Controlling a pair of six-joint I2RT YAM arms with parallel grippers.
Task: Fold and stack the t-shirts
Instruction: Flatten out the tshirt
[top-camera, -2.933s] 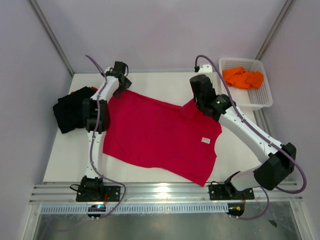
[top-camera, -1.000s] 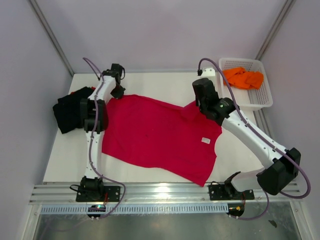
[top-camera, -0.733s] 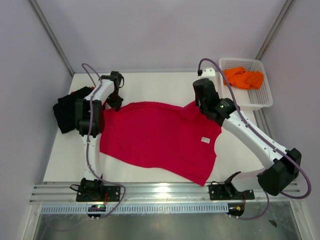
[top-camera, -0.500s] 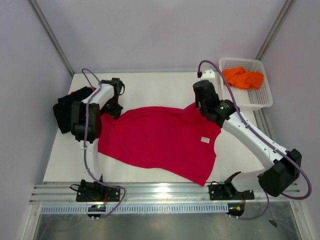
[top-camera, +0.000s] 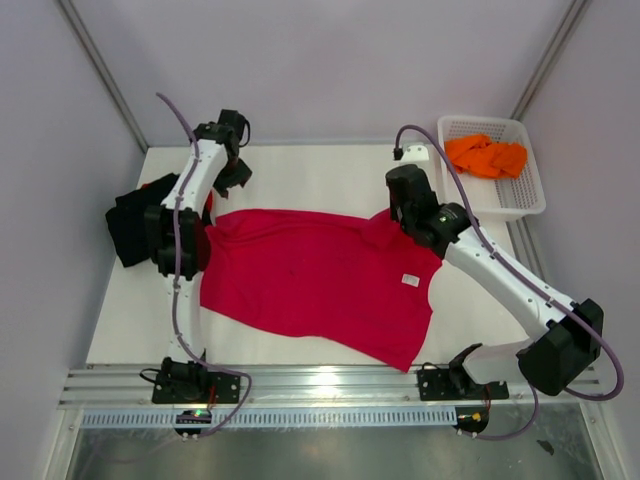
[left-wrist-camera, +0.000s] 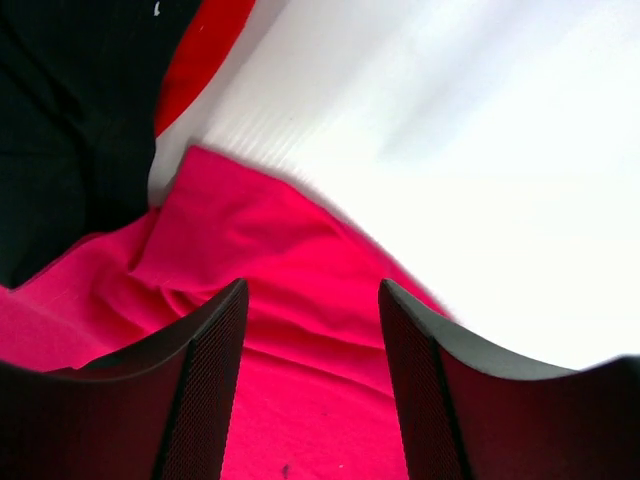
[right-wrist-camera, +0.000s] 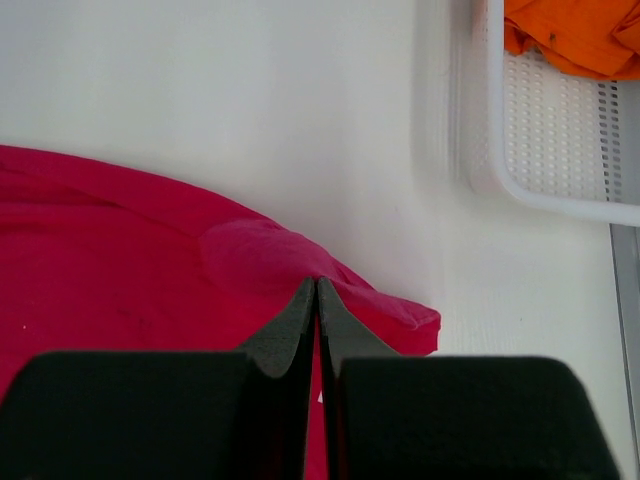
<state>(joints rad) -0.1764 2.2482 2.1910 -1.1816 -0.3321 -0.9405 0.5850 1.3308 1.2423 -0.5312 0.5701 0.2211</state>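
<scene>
The large crimson t-shirt (top-camera: 310, 285) lies spread on the white table, its small white label (top-camera: 410, 281) at the right. My left gripper (top-camera: 232, 172) is open and empty, hovering just beyond the shirt's far-left corner; in the left wrist view (left-wrist-camera: 312, 290) the rumpled crimson cloth (left-wrist-camera: 280, 280) lies below the spread fingers. My right gripper (top-camera: 402, 208) is shut on the shirt's far-right corner; in the right wrist view (right-wrist-camera: 317, 282) the jaws pinch a crimson fold (right-wrist-camera: 260, 255). Black (top-camera: 140, 225) and red (top-camera: 160, 183) shirts lie at the left edge.
A white mesh basket (top-camera: 520, 205) with an orange shirt (top-camera: 487, 155) stands at the far right; it also shows in the right wrist view (right-wrist-camera: 540, 130). The black shirt (left-wrist-camera: 70, 120) and red shirt (left-wrist-camera: 200, 50) lie close beside the left gripper. Walls enclose the table.
My left gripper dragged the shirt's far-left edge toward the near side, let it go and lifted back to the far side, open. The right gripper stayed shut on its corner.
</scene>
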